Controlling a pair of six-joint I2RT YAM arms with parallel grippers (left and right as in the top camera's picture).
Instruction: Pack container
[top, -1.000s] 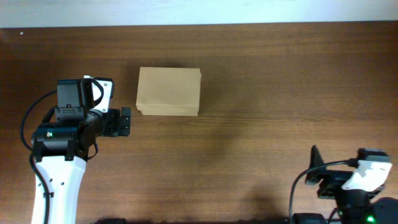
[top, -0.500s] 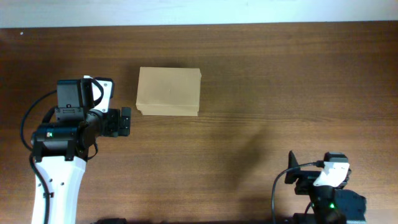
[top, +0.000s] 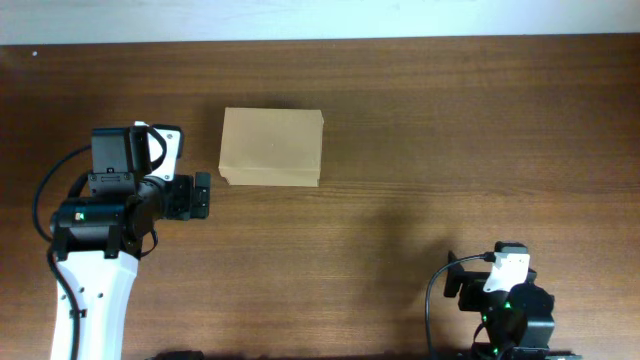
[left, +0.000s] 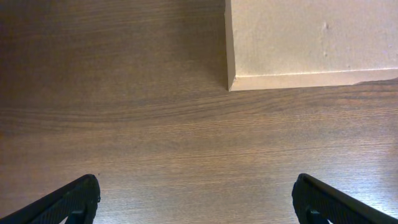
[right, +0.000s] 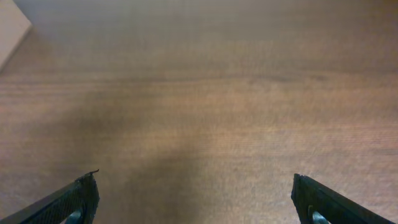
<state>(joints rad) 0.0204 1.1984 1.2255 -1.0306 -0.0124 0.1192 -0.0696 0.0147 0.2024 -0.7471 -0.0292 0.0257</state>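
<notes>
While the cardboard box sits shut on the table, my left pincer gapes empty just beside it; my right pincer, likewise spread, hangs well apart.

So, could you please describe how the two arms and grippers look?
The left arm has a white link, black joints, a looping black cable and a small green light. The right arm is mostly black with a white block, a green light and a black cable. Both grippers' fingers are black.

Dark wooden table, closed tan cardboard box lying on it
</notes>
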